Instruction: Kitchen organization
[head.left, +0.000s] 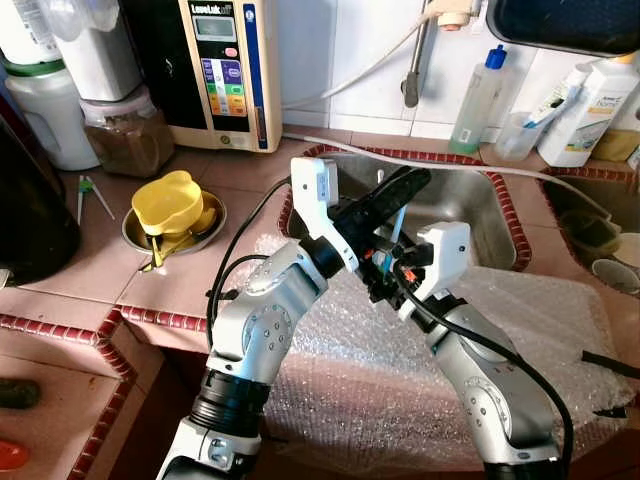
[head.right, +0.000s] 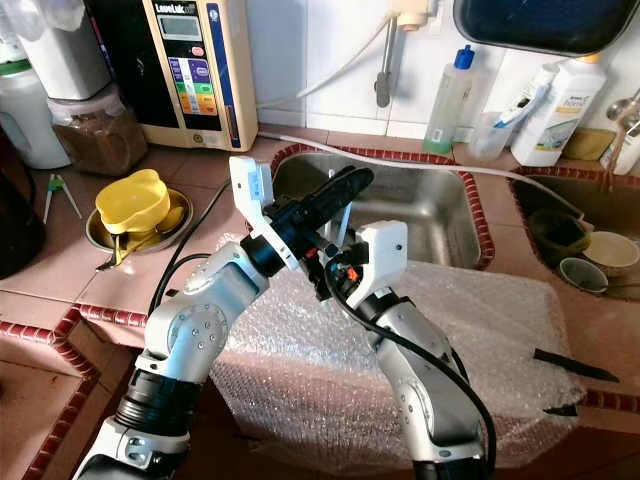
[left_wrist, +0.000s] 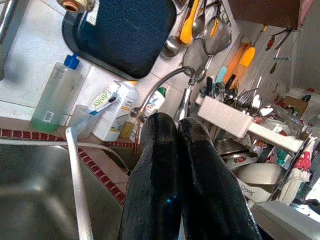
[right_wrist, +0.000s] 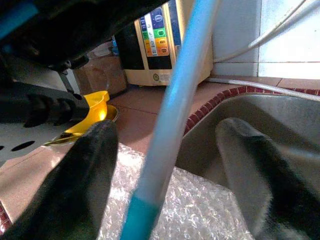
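Bubble-wrap sheet (head.left: 500, 330) lies under my arms, just in front of the stainless steel sink (head.left: 470, 215). My left gripper (head.left: 395, 190), fingers pressed together, pinches a thin pale-blue straw-like rod (right_wrist: 170, 115) over the sink's near rim. My right gripper (right_wrist: 165, 165) is spread around it, not yet closed. Handover looks under way; organization barely begun.

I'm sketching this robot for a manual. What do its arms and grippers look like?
Both arms are silver metal with round screwed joints and black cuffs, and black cables loop outside. Each wrist carries a white boxy housing. The left gripper and right gripper have long, glossy black fingers.
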